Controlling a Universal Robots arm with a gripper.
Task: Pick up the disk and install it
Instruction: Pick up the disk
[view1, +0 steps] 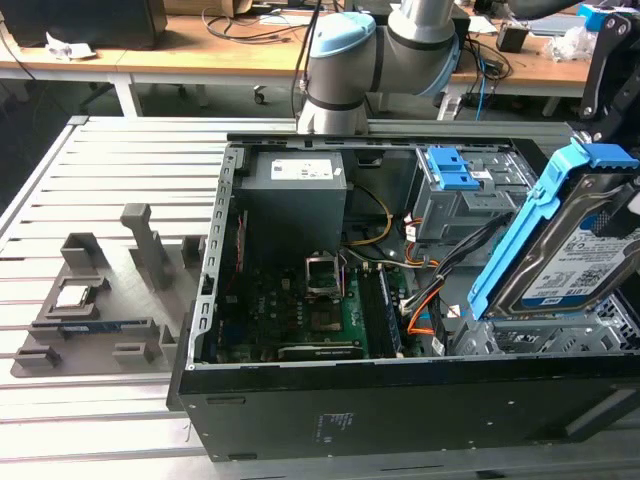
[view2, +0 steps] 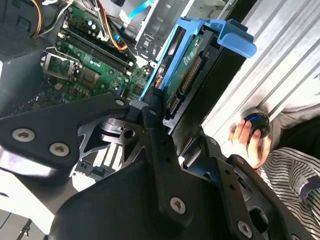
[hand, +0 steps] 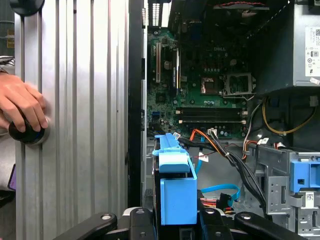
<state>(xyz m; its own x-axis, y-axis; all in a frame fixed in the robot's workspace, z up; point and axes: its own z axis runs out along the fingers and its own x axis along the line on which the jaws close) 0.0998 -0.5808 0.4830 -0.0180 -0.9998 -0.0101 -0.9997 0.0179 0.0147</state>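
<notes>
Slatted bench (view1: 100, 430), open computer case (view1: 330, 410), and the gripper (hand: 177, 219) clamps the disk (view1: 565, 250) in its grip, tilted over the case, short of the grey drive bay (view1: 440, 215): mid-carry, I'd judge, needing squaring to that bay.

The arm (view1: 340, 60) stands at the far side of the exterior view, its grey and pale-blue joints bending toward that view's right. At that view's right edge the wrist (view1: 605, 70) hangs dark above the disk (view1: 565, 250). In both wrist views the gripper (hand: 177, 225) is closed, its black fingers (view2: 156, 130) pressing on either side of the disk and holding it tilted, raised.
</notes>
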